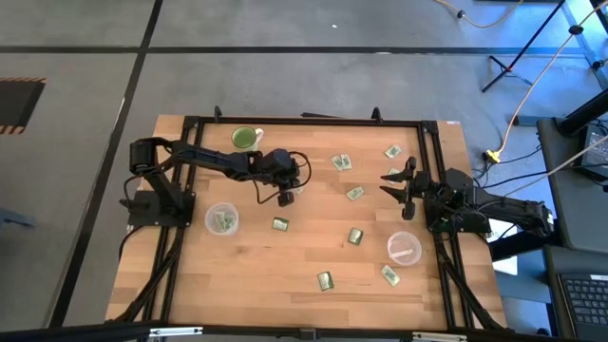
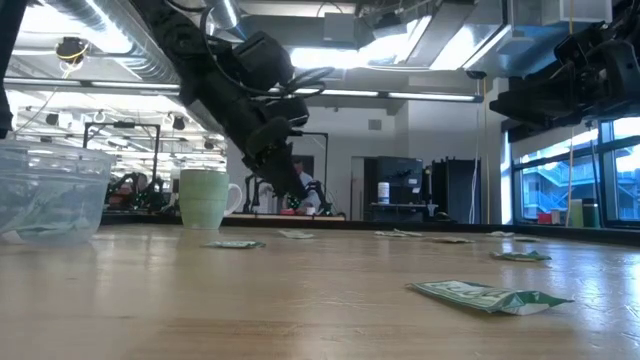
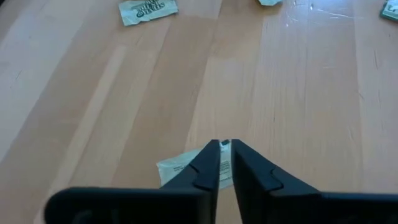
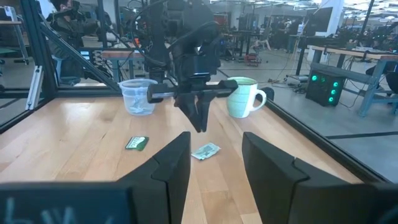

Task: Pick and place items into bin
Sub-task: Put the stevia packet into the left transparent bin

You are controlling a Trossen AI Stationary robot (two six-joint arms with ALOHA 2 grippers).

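Observation:
Several green-and-white packets lie flat on the wooden table, among them one near the middle and one further right. My left gripper points down and hovers just above another packet, which lies flat on the wood. Its fingers stand only slightly apart, with nothing between them. A clear tub holding packets stands near the left arm. My right gripper waits open at the table's right side.
A light-green mug stands at the far left. A second clear tub sits at the near right. A black frame rims the table. Other packets lie scattered at the far right and near the front edge.

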